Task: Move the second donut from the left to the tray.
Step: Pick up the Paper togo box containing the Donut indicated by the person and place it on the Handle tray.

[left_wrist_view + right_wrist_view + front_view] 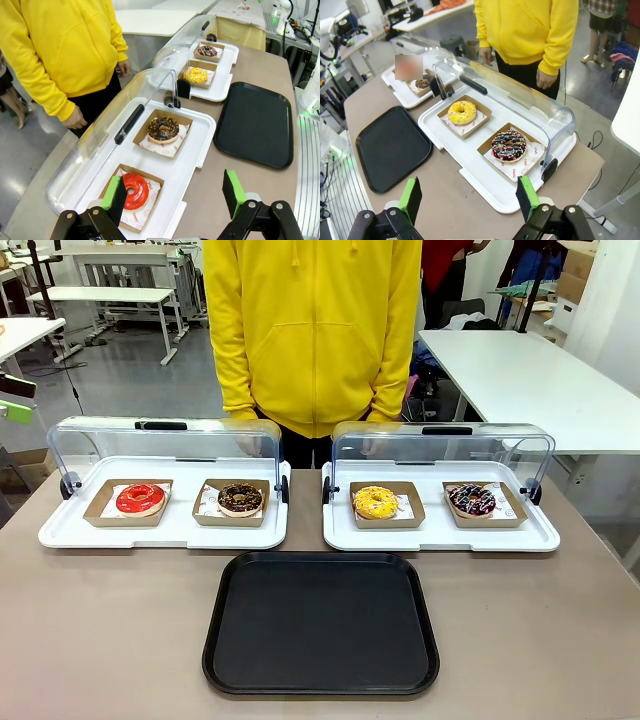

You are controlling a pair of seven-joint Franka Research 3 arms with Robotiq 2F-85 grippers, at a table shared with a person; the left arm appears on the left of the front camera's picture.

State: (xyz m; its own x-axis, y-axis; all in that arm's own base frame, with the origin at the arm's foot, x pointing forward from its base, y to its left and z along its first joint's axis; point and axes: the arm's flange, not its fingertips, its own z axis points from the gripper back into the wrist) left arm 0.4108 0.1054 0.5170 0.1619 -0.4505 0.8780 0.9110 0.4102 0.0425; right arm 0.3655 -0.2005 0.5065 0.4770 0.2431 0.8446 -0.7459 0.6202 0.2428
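Note:
The second donut from the left [240,499] is a dark chocolate ring with light sprinkles. It lies in a small brown cardboard tray on the left white tray, right of a red-glazed donut [140,498]. The black tray [322,623] lies empty in front of both white trays. In the left wrist view my left gripper [175,196] hangs open above the white tray's near edge, with the chocolate donut [163,129] farther ahead and the black tray [255,122] to the right. My right gripper [469,201] is open over the table, with the black tray [390,147] to its left.
Both white trays [165,535] [440,538] have their clear domed lids [165,435] swung open toward the back. The right tray holds a yellow donut [375,502] and a drizzled dark donut [472,500]. A person in a yellow hoodie [315,330] stands at the far edge.

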